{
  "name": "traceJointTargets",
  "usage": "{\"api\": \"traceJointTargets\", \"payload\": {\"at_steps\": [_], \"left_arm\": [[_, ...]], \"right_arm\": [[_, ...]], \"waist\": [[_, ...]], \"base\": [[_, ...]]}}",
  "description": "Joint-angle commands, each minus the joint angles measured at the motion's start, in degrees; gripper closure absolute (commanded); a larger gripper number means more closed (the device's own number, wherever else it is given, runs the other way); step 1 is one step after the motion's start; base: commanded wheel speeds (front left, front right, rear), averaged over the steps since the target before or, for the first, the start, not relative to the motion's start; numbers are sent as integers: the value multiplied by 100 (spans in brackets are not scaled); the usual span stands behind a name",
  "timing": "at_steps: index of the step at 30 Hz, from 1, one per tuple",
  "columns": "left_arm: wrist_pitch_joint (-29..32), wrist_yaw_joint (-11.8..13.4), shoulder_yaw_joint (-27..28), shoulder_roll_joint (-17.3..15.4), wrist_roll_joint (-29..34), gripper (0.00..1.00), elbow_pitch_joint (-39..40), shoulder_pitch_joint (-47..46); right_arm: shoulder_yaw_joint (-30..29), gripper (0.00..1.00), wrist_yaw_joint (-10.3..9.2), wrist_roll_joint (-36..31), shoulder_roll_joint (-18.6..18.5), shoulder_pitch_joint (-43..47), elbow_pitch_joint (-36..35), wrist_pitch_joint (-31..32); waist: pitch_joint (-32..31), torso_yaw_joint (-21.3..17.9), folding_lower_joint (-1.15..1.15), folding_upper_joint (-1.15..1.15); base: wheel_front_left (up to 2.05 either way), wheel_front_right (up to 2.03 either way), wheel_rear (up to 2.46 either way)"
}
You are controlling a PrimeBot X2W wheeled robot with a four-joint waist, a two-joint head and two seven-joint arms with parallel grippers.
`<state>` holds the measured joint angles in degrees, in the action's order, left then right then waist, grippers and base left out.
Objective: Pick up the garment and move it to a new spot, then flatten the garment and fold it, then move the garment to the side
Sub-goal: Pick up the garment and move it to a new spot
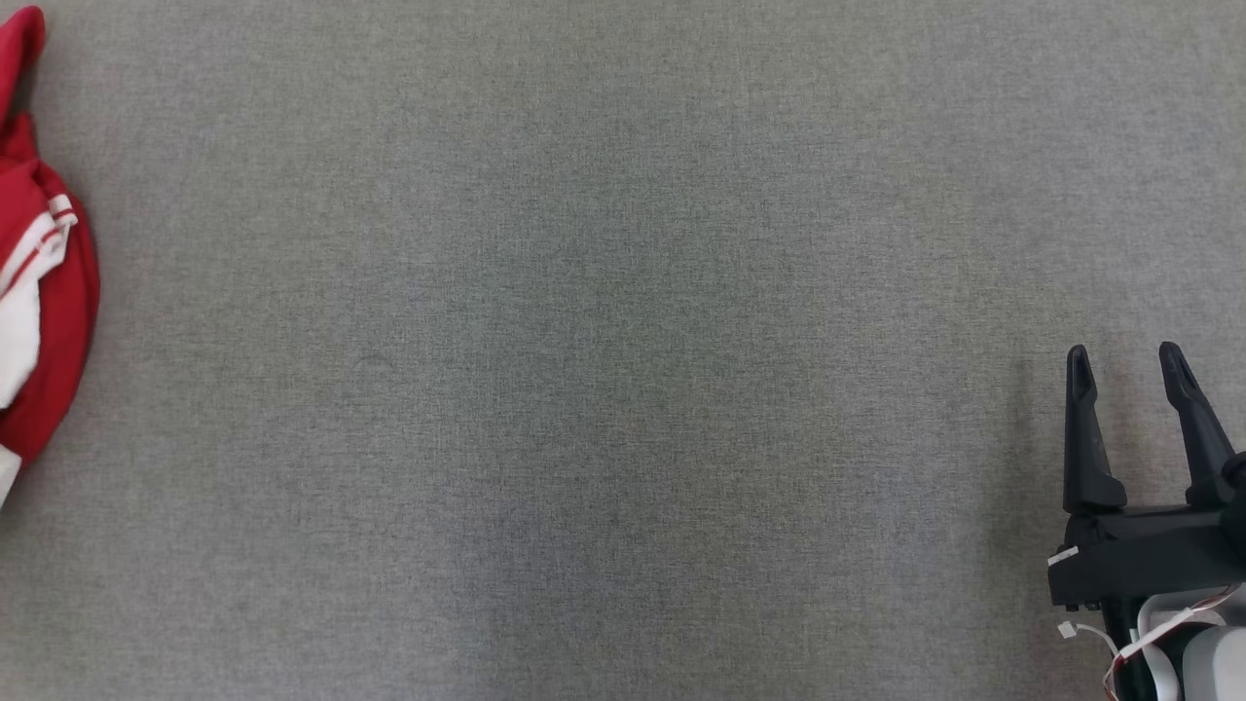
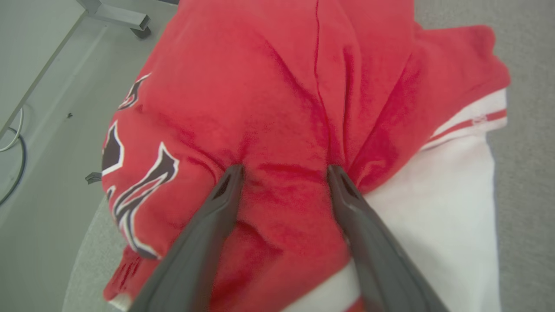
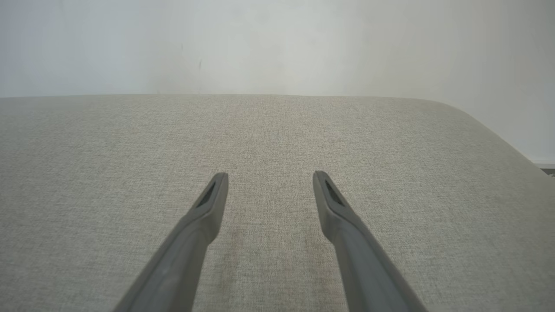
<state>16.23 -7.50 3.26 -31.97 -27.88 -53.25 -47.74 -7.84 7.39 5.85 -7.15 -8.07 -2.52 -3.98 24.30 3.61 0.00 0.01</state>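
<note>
Overhead, the red-and-white garment [image 1: 49, 282] lies at the far left of the tabletop [image 1: 584, 389], the right end effector [image 1: 1124, 355] spread wide at lower right; at the left wrist, the left end effector [image 2: 285, 168] stands wide, tips touching red cloth; at the right wrist, both fingers gape above the tabletop.

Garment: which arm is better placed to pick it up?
Left. The left gripper is open with its fingertips against the garment. The right gripper hovers open over the grey table, far across from it.
</note>
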Motion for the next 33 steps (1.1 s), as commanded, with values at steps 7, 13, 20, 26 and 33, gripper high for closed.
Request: {"api": "traceJointTargets", "payload": {"at_steps": [7,13,20,26,33], "left_arm": [[-87,11,-407,-131,-319,100,-123,181],[-1511,115,-414,-284,-73,100,-57,-135],[-2471,109,-703,-381,261,100,343,-775],[-2286,38,-1252,-324,525,100,1379,-1364],[-1632,5,-1731,-54,400,100,2718,-1544]], "right_arm": [[41,0,19,-61,29,-78,7,20],[44,0,19,-1,37,-63,117,-71],[184,0,19,104,140,10,481,-269],[236,0,19,237,264,80,892,-537],[320,0,19,355,373,149,1308,-786]], "waist": [[-39,-6,0,-1],[-241,151,0,-1],[-742,288,0,-1],[-1168,81,0,-1],[-1426,-431,0,-1]], "base": [[0,0,0],[0,0,0],[0,0,0],[0,0,0],[0,0,0]]}}
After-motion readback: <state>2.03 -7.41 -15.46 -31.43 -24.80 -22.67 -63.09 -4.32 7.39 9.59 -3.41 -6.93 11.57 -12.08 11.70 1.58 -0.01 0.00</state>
